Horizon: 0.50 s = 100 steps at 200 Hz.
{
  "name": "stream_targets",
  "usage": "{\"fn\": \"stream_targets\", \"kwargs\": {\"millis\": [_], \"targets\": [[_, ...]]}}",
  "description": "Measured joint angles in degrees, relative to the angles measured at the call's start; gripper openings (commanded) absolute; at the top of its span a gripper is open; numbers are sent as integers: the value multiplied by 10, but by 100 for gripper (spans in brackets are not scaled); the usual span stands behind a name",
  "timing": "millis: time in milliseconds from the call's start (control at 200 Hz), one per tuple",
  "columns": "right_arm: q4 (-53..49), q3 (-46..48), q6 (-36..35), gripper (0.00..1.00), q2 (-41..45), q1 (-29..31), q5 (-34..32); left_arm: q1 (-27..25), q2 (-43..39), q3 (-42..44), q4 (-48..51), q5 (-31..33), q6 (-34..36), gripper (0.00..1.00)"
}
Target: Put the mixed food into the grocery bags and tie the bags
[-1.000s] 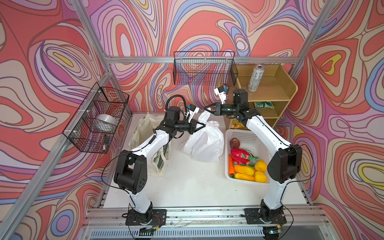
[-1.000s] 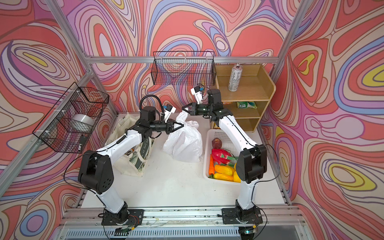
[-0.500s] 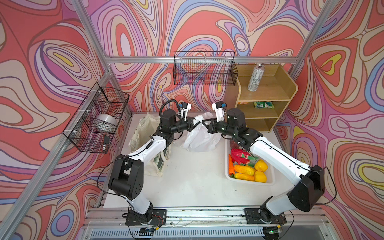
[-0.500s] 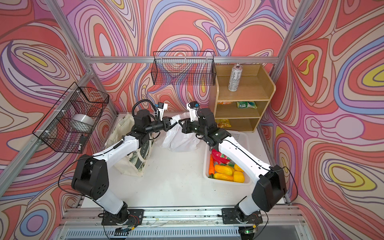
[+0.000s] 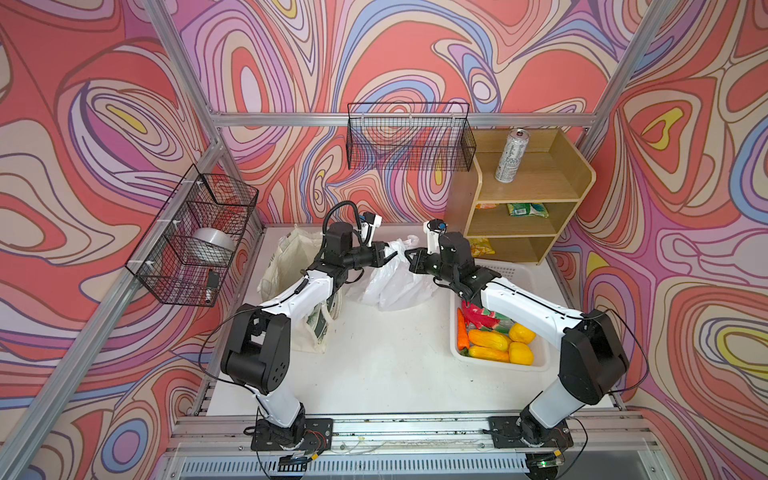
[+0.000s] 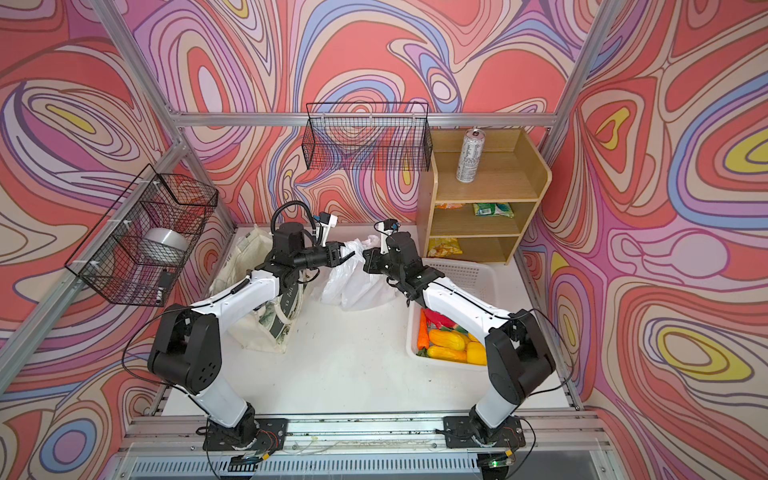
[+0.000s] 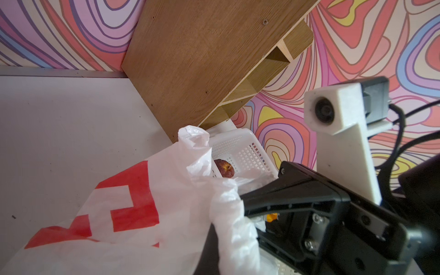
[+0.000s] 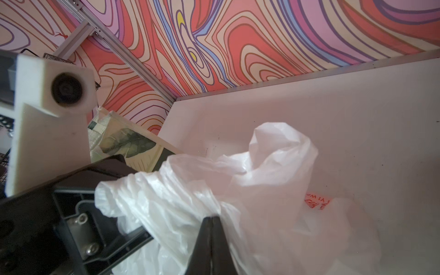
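Together at the back of the table (image 5: 374, 370), we find both grippers closed on the top of the plastic bag (image 5: 395, 286). The left gripper (image 5: 385, 258) reaches in from the tote's side, jaws clamped on one twisted handle; in the right wrist view the film bunches over its tip. The right gripper (image 5: 410, 261) faces it from the basket's side. Its fingers (image 8: 202, 245) press flat together with a fold of white film pinched at their tips. The two grippers sit near each other, tips apart, with the bag's neck drawn up between them. The bag's body slumps on the table just below the jaws, red print on its side, between the tote (image 5: 286, 257) and the basket (image 5: 498, 365). We cannot tell what lies inside it.

The tote stands at the left, partly under the left arm, with a leaf print on its side; its inside is hidden. The basket, at the right, holds a carrot (image 5: 461, 334), a dragon fruit (image 5: 478, 316) and yellow vegetables (image 5: 494, 343) heaped at its near end, and a reddish-brown fruit (image 7: 223, 167) at its far end. On the shelf (image 5: 540, 183) behind the basket, a can (image 5: 511, 158) stands upright on top. A green packet (image 5: 527, 210) lies on the middle level and a yellow packet (image 5: 482, 248) on the lowest. A wire basket (image 5: 195, 237) on the left wall holds a white bowl (image 5: 212, 241).
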<state>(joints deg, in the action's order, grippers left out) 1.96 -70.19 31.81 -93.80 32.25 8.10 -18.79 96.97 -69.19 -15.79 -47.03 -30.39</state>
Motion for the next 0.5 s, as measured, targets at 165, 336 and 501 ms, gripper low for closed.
{"fn": "stream_targets", "kwargs": {"millis": [165,336,501], "targets": [[7,0,4,0,0,-8,22,8,17,-19,2,-49,4,7],[2,0,4,0,0,-9,28,13,22,-19,-12,-81,-3,6],[2,0,7,0,1,-12,29,14,23,-18,-26,-97,-9,5]]}}
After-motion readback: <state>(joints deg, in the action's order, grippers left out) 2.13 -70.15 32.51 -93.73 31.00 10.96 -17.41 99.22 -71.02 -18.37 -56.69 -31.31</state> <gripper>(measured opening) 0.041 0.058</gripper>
